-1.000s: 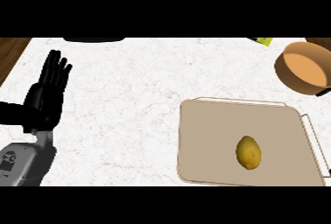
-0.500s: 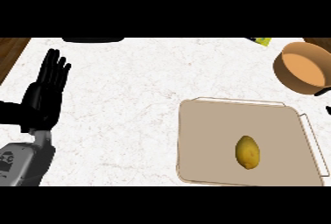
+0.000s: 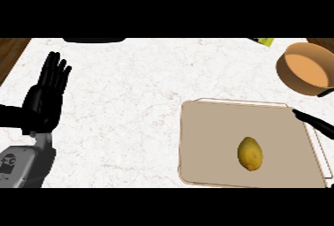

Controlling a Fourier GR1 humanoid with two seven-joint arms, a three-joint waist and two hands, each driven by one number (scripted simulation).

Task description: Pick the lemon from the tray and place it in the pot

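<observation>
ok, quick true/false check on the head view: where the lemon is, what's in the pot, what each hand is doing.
1. The yellow oval lemon lies on the flat beige tray. True.
2. The round copper-coloured pot already holds the lemon. False: no lemon shows in it; the lemon is on the tray.
3. The black left hand is open, fingers up, at the view's left, holding nothing. True.
4. The right hand is curled round the lemon. False: only dark fingers show at the right edge over the tray's far right corner, apart from the lemon.
5. The pot stands on the tray. False: it stands on the white counter beyond the tray.
</observation>
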